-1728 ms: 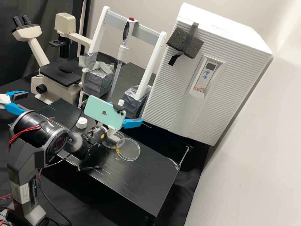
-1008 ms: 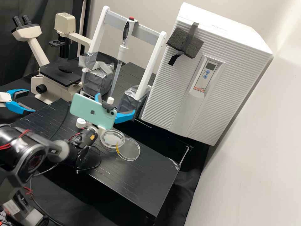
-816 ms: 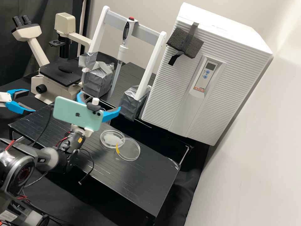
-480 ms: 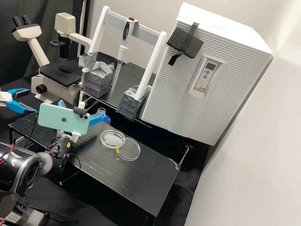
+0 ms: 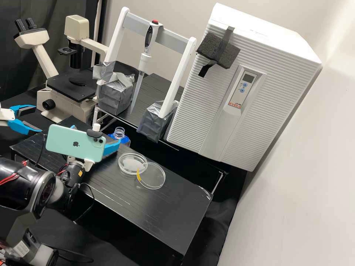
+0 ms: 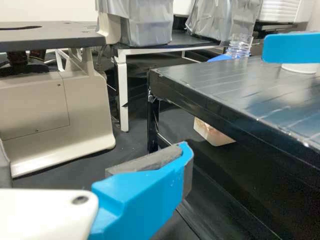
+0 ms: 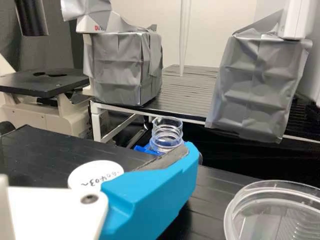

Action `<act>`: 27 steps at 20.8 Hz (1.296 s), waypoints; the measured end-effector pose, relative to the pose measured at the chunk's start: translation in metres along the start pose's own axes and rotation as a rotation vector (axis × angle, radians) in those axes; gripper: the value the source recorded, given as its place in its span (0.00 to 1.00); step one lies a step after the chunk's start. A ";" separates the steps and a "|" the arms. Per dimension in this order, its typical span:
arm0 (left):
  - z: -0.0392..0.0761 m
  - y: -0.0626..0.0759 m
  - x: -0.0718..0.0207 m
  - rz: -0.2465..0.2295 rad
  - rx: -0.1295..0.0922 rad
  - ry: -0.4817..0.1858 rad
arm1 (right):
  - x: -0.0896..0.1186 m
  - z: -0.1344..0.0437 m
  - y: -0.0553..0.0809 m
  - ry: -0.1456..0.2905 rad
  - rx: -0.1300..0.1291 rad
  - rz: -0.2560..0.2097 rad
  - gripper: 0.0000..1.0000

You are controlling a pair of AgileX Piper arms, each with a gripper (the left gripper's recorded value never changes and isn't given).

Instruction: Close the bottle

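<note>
Black bench underneath — the right gripper sits low, jaws wide apart, the white cap just beside one finger. The open bottle stands near, at about twelve o'clock in the right wrist view. Best pinch the cap flat — no tilt.

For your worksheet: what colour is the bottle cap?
The cap is white, clearest in right wrist view.

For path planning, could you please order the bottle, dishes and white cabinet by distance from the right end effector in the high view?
From the right end effector:
1. Bottle, just beside it.
2. Dishes, mid-bench.
3. White cabinet, far right.
</note>
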 end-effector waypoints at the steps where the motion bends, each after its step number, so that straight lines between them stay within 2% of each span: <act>1: 0.000 0.000 0.0000 0.000 0.000 0.000 | 0.000 0.000 0.000 -0.002 0.000 0.002 1.00; 6: 0.001 0.003 0.0037 0.007 0.013 -0.013 | -0.016 0.003 0.002 -0.016 -0.001 0.021 1.00; 13: 0.006 0.005 0.0097 0.010 0.028 -0.044 | -0.029 0.006 -0.001 -0.022 -0.003 0.013 1.00; 14: 0.006 0.006 0.0101 0.012 0.030 -0.044 | -0.029 0.005 -0.002 -0.019 -0.003 0.009 0.00; 27: 0.006 0.006 0.0102 0.012 0.031 -0.044 | -0.027 0.003 -0.004 -0.008 -0.003 -0.004 0.00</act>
